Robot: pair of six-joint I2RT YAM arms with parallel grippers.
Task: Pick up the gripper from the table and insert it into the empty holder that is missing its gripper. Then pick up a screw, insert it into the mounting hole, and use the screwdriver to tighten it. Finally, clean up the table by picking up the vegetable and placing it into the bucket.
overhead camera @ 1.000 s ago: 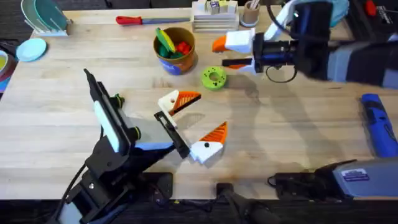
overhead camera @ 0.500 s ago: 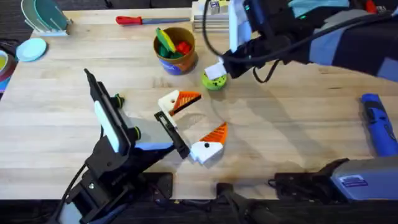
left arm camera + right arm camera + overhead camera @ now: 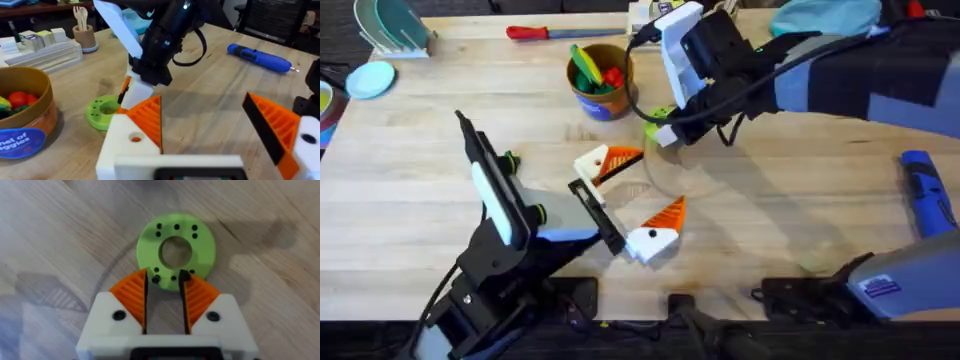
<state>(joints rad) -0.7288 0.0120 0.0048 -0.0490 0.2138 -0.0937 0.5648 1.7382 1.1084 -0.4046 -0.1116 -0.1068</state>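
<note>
One finger, white with an orange ribbed tip and a dark dot, sits on the black bar holder [image 3: 597, 215] on my left arm's end; it also appears at the right edge of the left wrist view. My left gripper [image 3: 625, 200] carries two white-and-orange fingers [image 3: 607, 160] standing wide open. My right gripper [image 3: 164, 297] hovers open, its pads a narrow gap apart, over the near rim of a bright green ring disc [image 3: 176, 250]. The blue screwdriver [image 3: 926, 195] lies far right. The bucket [image 3: 601, 80] stands at the back. Screw is out of view; vegetables are in the bucket.
A red-handled screwdriver [image 3: 542, 32] lies along the far edge. Stacked trays and a cup of utensils [image 3: 84, 31] stand at the back. Blue dishes [image 3: 370, 78] sit at the far left. Bare wood stretches between the right arm and the blue screwdriver.
My right arm swung left and down from the back right to hover over the green ring disc. The left arm and its fingers have not moved.
</note>
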